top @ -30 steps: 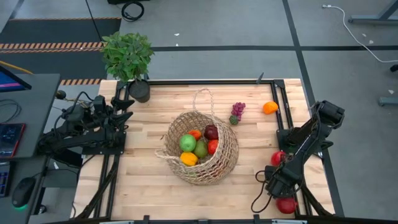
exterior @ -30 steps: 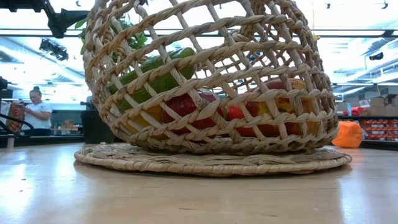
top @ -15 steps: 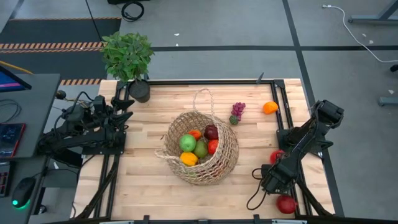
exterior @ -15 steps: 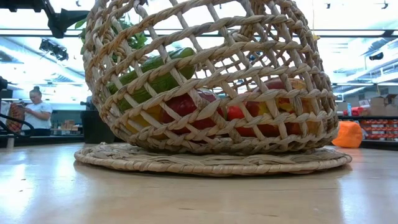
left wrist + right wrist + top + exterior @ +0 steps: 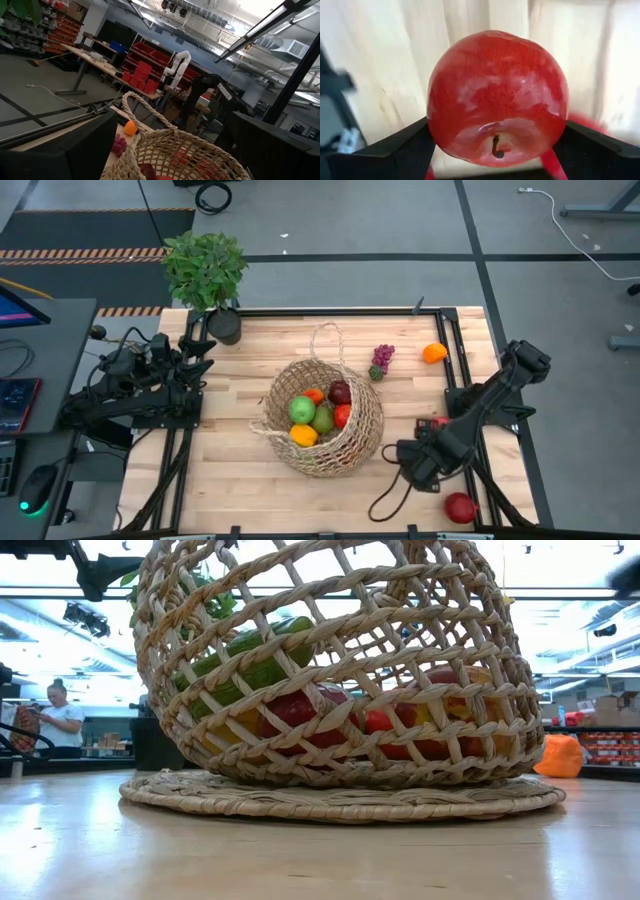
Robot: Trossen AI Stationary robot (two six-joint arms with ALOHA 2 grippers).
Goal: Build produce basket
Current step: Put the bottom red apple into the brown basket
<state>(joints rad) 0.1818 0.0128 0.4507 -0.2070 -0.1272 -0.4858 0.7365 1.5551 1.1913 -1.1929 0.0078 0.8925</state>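
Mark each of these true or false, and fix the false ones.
1. The right gripper holds a red apple between its fingers. True.
2. The wicker basket is empty. False: it already holds a green apple and other produce.
3. The purple grapes lie on the table outside the basket. True.
4. The left gripper is reaching into the basket. False: it waits open at the table's left edge.
5. An orange sits near the table's far right corner. True.
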